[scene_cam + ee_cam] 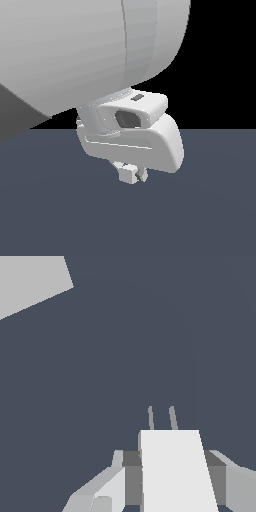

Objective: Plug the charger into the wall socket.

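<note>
In the wrist view the off-white charger sits between my gripper's fingers, which are shut on its sides. Its two thin grey prongs stick out ahead over the dark floor. A corner of the flat white wall socket shows far off from the prongs, apart from them; its centre dot is out of frame. In the exterior view the gripper hangs under the white hand, with the small charger in it just above the floor. The socket is hidden there.
The large pale arm link fills the upper part of the exterior view, close to the camera. A flat dark blue-grey floor spreads below the hand, with black background beyond.
</note>
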You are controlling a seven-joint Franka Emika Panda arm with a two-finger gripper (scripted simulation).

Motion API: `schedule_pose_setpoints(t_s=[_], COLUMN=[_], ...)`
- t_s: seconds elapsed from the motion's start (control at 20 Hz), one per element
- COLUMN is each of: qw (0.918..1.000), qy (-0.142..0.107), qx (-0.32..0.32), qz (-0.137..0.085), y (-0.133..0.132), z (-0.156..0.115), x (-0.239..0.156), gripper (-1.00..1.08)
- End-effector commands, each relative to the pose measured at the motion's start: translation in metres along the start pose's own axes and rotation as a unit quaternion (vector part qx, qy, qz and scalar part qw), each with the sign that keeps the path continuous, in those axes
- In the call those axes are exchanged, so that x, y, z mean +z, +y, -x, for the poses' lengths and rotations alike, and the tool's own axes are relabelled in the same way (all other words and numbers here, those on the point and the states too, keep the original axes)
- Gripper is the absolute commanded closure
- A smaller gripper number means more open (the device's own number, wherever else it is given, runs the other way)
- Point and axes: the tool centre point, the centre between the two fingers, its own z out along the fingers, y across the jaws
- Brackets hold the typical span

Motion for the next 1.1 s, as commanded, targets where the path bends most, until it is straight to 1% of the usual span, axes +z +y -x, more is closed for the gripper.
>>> schedule_pose_setpoints(t_s=[0.0,0.25,0.55,0.75,1.05], qw=[1.0,0.9994,0.9951,0.9885,0.9739], qy=[0.0,0.001,0.003,0.004,0.006], qx=[-0.005,-0.031,-0.087,-0.133,-0.2], qz=[-0.003,-0.017,-0.047,-0.072,-0.108], y=[-0.001,-0.003,-0.008,-0.013,-0.021], z=[-0.001,-0.007,-0.018,-0.027,-0.04], x=[-0.001,-0.006,-0.016,-0.025,-0.039], gripper=[1.08,1.08,1.08,1.08,1.08])
